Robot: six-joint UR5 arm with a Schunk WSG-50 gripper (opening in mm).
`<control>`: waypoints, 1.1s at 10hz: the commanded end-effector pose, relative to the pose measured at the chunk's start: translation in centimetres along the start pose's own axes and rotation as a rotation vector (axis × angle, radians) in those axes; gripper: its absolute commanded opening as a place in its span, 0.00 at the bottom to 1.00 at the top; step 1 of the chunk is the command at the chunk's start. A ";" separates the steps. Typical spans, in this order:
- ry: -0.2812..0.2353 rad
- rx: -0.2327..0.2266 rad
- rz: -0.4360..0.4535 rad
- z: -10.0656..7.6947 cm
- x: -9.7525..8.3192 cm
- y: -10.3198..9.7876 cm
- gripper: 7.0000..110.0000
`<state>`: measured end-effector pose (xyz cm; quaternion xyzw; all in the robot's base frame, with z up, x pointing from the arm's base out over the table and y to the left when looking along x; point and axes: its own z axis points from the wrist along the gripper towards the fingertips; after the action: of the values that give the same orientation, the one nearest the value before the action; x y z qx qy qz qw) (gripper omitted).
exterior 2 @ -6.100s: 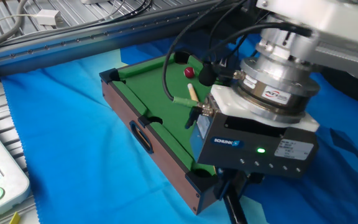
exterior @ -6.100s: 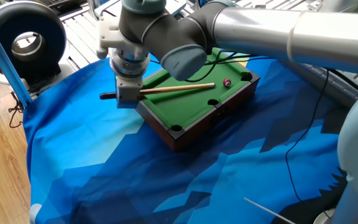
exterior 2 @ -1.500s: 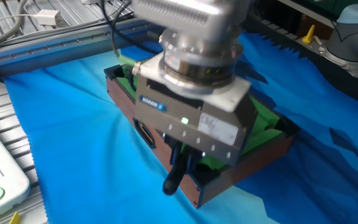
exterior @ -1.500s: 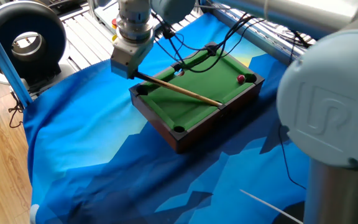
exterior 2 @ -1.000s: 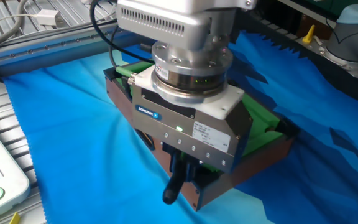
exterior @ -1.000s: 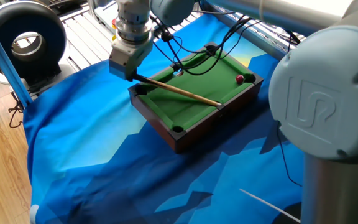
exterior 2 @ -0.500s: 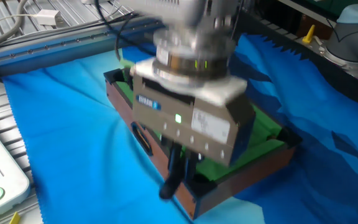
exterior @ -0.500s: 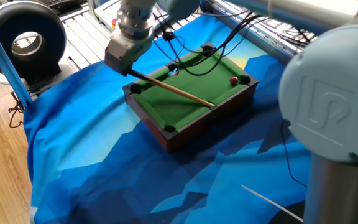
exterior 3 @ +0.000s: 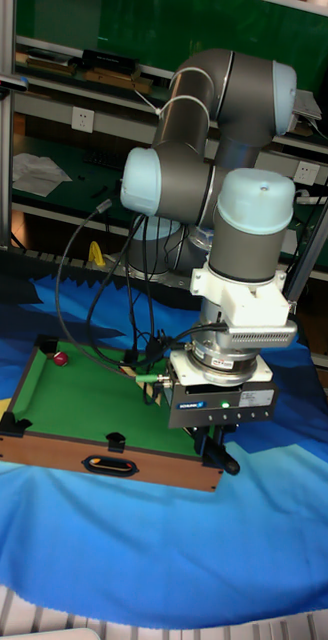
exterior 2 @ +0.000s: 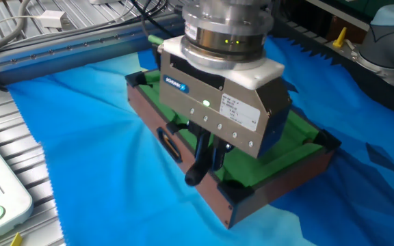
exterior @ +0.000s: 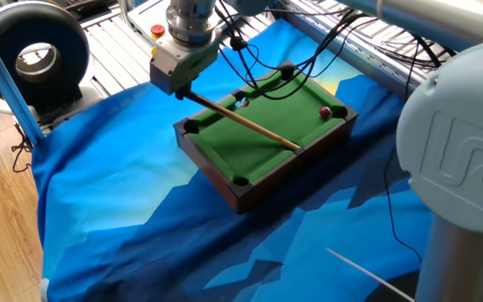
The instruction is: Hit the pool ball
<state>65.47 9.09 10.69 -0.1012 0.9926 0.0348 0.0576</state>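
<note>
1. The tool hangs over one corner of the pool table, gripping the dark butt of the cue; its fingers are closed on that butt.
2. In the tall view the tool sits at the right end of the pool table, with the butt poking out below it.
3. The cue slants across the green felt, its tip near the middle of the long rail.
4. The ball lies on the felt close to the far corner pocket, well apart from the cue tip.
5. In the tall view the ball sits near the left rear corner, at the opposite end from the tool.
6. The pool table stands on a blue cloth spread over the desk.
7. Black cables trail over the far rail.
</note>
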 end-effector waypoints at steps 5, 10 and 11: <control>0.087 0.023 0.003 0.3 1.8 0.0 0.00; 0.116 0.020 0.022 1.4 1.7 -0.2 0.00; 0.122 0.024 0.027 1.2 1.9 -0.3 0.00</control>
<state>63.90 8.45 9.30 -0.0975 0.9951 0.0131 0.0038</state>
